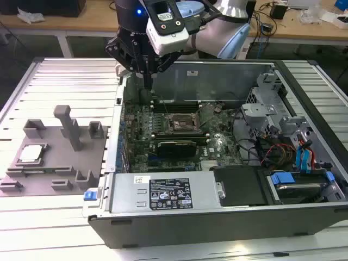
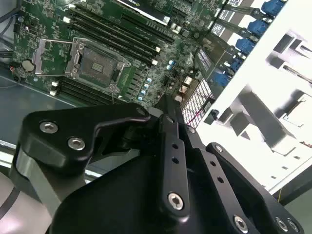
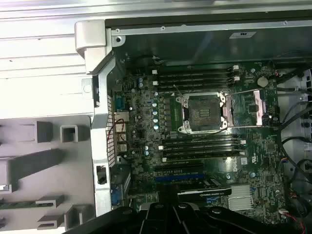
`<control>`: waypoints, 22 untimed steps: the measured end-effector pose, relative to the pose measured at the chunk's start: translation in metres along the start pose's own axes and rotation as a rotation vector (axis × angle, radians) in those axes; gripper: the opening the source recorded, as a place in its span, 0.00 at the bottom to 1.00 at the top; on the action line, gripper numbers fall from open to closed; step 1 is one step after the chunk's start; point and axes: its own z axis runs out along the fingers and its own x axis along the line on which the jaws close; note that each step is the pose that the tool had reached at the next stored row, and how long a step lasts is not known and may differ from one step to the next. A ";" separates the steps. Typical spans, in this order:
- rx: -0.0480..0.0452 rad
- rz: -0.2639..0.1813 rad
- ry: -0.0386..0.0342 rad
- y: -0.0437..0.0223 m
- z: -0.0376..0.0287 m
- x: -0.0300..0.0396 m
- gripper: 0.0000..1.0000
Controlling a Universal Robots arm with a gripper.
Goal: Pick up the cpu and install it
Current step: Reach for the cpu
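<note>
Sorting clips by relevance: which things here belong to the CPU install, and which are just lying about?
Job in hand: cpu, lying on the grey fixture plate; open CPU socket; gripper, over the computer case edge, holding nothing.

Just lying about: power supply; expansion card; memory slots; drive bays with blue tabs; red and black cables.

cpu (image 1: 31,154) on plate (image 1: 61,163), exterior view's left | case (image 1: 228,81) right of plate | socket (image 1: 182,124) in case, centre | gripper (image 1: 148,81) above case's upper-left corner
</note>
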 end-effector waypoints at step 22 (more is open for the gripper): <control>0.0000 0.000 -0.0001 -0.0013 -0.0004 0.0178 0.11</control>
